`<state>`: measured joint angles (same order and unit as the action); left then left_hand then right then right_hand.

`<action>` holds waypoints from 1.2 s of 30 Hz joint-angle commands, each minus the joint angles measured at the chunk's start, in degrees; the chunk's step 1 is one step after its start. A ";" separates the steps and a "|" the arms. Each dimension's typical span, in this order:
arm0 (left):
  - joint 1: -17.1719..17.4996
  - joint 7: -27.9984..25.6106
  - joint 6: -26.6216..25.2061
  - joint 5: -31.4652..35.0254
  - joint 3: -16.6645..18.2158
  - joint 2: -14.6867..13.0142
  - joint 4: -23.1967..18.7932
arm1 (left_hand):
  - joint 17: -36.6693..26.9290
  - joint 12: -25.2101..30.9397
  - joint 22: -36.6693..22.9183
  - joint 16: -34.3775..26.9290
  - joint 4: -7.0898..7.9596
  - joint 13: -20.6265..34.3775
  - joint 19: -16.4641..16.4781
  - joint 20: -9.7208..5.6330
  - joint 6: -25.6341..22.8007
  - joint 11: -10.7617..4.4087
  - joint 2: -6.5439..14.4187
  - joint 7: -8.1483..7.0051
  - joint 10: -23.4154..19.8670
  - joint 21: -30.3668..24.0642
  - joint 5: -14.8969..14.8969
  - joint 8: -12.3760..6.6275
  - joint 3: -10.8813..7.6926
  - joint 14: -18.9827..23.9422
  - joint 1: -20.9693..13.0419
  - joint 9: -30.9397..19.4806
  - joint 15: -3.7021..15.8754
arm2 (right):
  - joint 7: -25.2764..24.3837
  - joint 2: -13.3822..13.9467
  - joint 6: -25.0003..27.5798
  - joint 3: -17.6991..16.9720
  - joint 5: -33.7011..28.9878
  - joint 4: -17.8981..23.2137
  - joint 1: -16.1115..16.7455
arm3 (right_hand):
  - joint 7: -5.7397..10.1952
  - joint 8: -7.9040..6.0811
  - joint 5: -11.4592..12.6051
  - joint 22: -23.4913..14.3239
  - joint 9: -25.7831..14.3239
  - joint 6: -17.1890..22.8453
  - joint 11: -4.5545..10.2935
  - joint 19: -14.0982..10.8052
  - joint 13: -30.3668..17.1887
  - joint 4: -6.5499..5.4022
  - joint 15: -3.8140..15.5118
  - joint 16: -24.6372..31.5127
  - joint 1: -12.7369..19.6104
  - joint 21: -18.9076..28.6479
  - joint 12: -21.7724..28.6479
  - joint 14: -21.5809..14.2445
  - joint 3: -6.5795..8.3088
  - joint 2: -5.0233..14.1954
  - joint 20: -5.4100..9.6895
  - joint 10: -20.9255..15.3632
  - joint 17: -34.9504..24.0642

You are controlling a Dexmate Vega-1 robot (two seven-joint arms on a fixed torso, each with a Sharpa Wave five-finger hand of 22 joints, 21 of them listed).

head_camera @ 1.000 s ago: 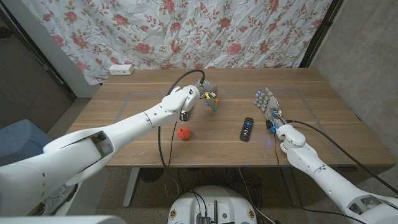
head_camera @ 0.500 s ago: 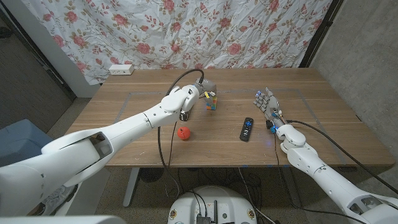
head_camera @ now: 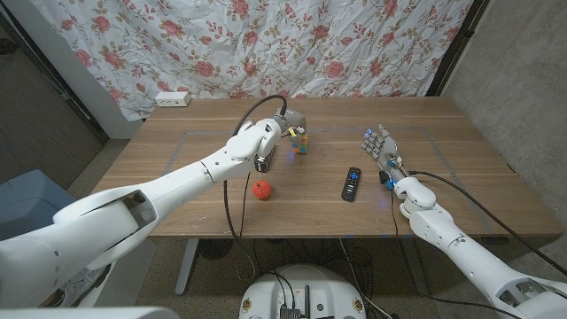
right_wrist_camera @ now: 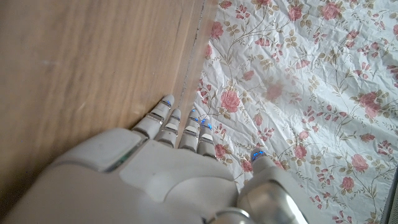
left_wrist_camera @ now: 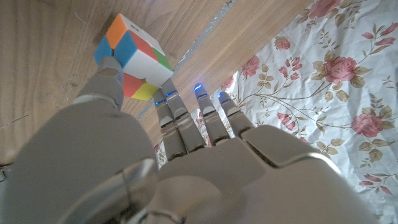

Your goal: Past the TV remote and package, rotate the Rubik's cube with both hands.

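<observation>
A wooden surface (head_camera: pixel 195 168) lies under a Rubik's cube (head_camera: pixel 302 144) near its middle. The left hand (head_camera: pixel 285 128) grasps the cube between its thumb and other fingers. The right hand (head_camera: pixel 380 149) stands released, fingers apart, beside a black TV remote (head_camera: pixel 352 183). A red ball (head_camera: pixel 261 189) lies nearer.

I see a small red ball (head_camera: pixel 261 189) sitting on the wooden table (head_camera: pixel 195 190), toward my near edge. At the far left corner of the table lies a white power strip (head_camera: pixel 172 98). Behind the table hangs a white curtain with red roses (head_camera: pixel 266 44), which my wrist views also catch. A blue bin (head_camera: pixel 27 199) stands on the floor at the left.
</observation>
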<state>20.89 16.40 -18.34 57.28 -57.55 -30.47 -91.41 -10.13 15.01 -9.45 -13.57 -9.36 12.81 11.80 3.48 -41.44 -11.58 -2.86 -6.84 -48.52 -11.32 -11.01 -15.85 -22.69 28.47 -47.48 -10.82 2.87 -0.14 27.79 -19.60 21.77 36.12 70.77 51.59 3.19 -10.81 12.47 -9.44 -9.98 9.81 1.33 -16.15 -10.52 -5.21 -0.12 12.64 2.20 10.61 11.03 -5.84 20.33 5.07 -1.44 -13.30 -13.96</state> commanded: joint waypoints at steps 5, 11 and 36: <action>2.42 -1.82 -1.52 -2.02 3.01 -1.77 -3.51 | -0.19 -0.50 -0.29 0.23 0.16 0.12 0.27 0.41 0.19 -0.92 -0.16 0.12 -0.83 0.37 -0.19 0.38 0.31 0.48 0.53 -0.28 6.88 | -0.76 0.32 -0.03 0.06 -0.65 1.53 0.39 | 0.09 -0.20 -0.06 -0.18 -0.27 0.64 -0.03 -0.21 -0.16 -0.21 -0.22 0.53 -0.44 0.21 0.00 -0.19 0.02 0.92 -0.38 -0.32 -0.19; 4.40 -4.35 -2.14 -5.48 5.41 -1.83 -4.26 | -0.19 -0.60 -0.29 0.31 0.20 0.19 0.15 0.34 0.06 -0.96 -0.22 0.02 -0.89 0.44 -0.19 0.42 0.46 0.49 0.73 -0.28 6.88 | -1.32 0.47 0.19 0.12 -1.05 2.20 0.45 | 0.06 -0.20 -0.07 -0.18 -0.27 0.67 -0.07 -0.24 -0.17 -0.20 -0.19 0.58 -0.45 0.21 0.02 -0.20 -0.02 0.94 -0.45 -0.39 -0.24; 9.62 -12.95 -5.14 -21.39 11.87 -1.95 -6.40 | -0.14 -1.00 -0.30 0.71 -0.04 0.31 0.17 0.66 -0.42 -1.00 -0.13 0.60 -1.04 0.48 -0.30 0.58 0.52 0.24 0.39 -0.31 6.58 | -2.50 1.62 -0.99 1.06 -4.90 5.34 -0.16 | 0.14 -0.23 -0.09 -0.18 -0.27 0.91 -0.07 -0.35 -0.17 0.05 0.08 0.71 -0.24 0.24 0.05 -0.23 -0.11 0.94 -0.66 -0.54 -0.37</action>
<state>28.74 6.90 -22.44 43.13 -47.97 -32.29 -96.90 -10.14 14.13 -9.45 -12.89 -9.37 12.93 11.58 3.69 -41.76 -12.29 -3.18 -6.54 -49.23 -10.95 -11.02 -15.45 -22.21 28.47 -47.19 -10.79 2.87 -2.43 29.33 -19.50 22.27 32.78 75.18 52.11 3.29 -10.81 12.47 -9.44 -9.97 10.34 1.33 -16.57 -10.52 -5.21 -0.11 12.99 2.20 10.60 11.03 -5.84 20.33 5.07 -1.86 -13.30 -14.26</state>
